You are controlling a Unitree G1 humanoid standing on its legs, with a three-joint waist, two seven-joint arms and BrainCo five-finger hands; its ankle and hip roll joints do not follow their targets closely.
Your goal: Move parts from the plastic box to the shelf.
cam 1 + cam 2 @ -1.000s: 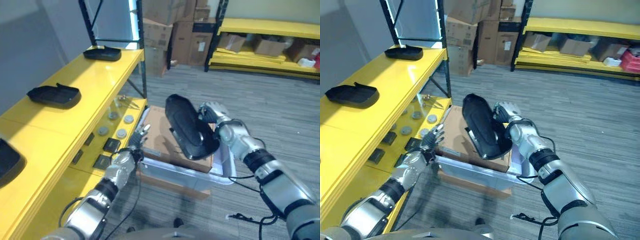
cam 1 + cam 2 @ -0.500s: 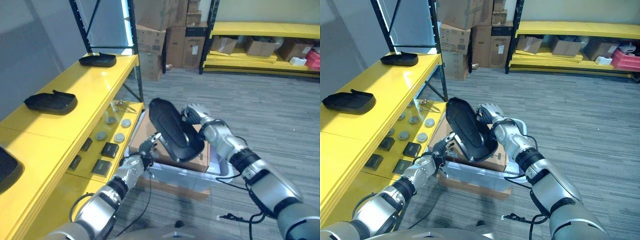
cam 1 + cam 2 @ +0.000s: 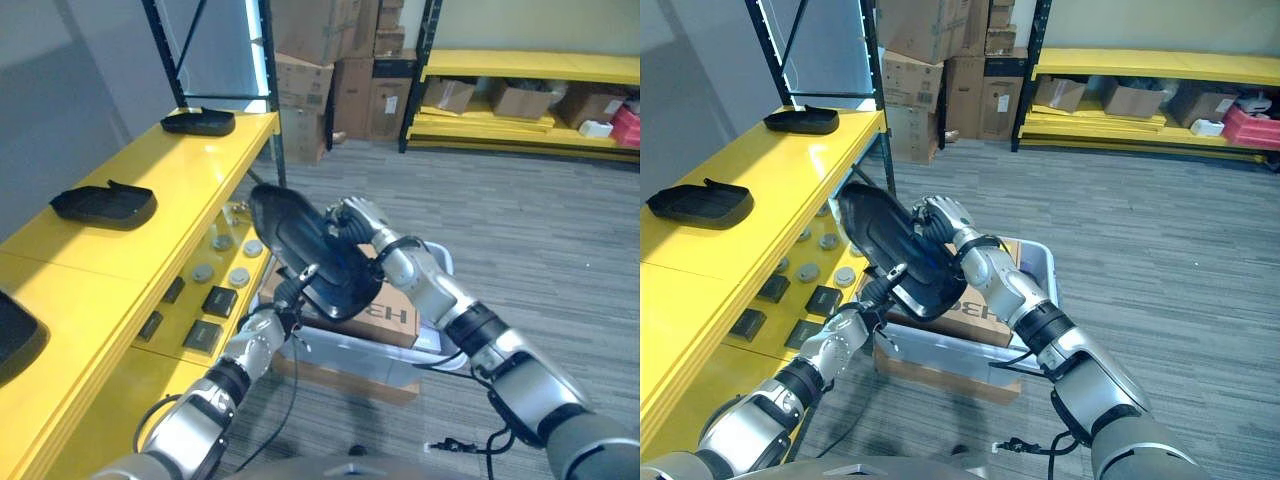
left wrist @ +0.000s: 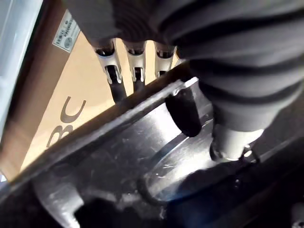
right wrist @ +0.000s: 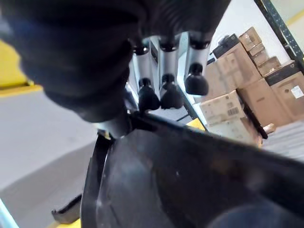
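Both hands meet on the large black moulded plastic part (image 3: 312,256), which hangs tilted in the air above the pale translucent plastic box (image 3: 432,352) on the floor, near the centre of the head views. At about one o'clock of the part, the right hand (image 3: 352,222) has its fingers curled over the upper rim, with its thumb on the inner face in the right wrist view, so it grips the part. From about seven o'clock, the left hand (image 3: 283,309) reaches up to the part's lower edge; its wrist view shows fingers (image 4: 112,72) behind the rim and the thumb (image 4: 185,114) pressed on the glossy inside, about to pinch it. A brown cardboard carton (image 3: 392,313) lies in the box under the part. At nine to eleven o'clock runs the yellow metal shelf (image 3: 190,165), whose top bears three similar black parts (image 3: 104,203), spaced along it. Its lower level carries small round grey discs (image 3: 238,276) and small dark blocks (image 3: 219,300).
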